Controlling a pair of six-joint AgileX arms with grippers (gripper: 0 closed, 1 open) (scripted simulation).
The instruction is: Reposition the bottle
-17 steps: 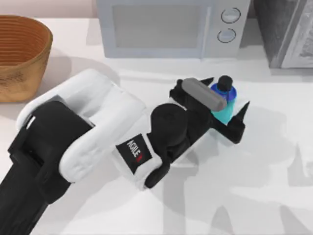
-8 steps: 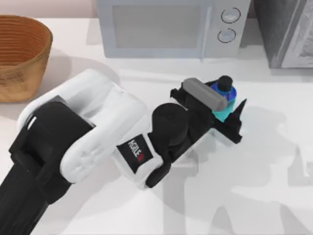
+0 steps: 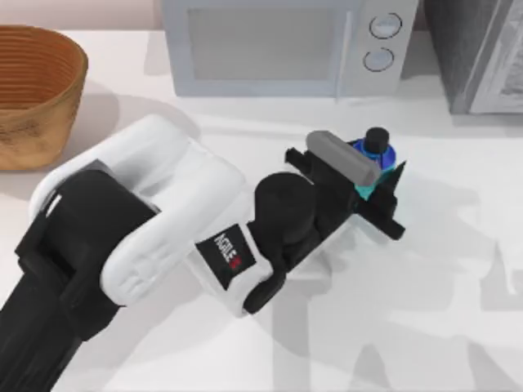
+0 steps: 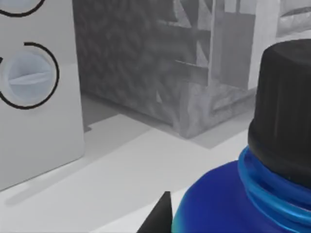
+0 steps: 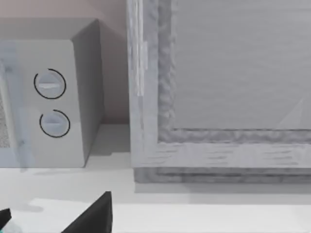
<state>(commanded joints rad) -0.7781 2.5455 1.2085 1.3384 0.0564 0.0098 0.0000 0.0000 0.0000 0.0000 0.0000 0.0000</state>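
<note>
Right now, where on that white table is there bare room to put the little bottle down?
Bare tabletop runs along the near edge and the right side, right of the left arm. Crowded: the bottle, in the left gripper, sits just before the microwave; the wicker basket takes the far left corner.

Small cyan bottle (image 3: 377, 158) with blue shoulder and black cap, standing upright, right of centre, upper half of top view.

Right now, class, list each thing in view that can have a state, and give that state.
bottle: upright, capped, between the left gripper's fingers
left gripper: shut on the bottle
microwave: door closed
wicker basket: upright, inside hidden
</note>
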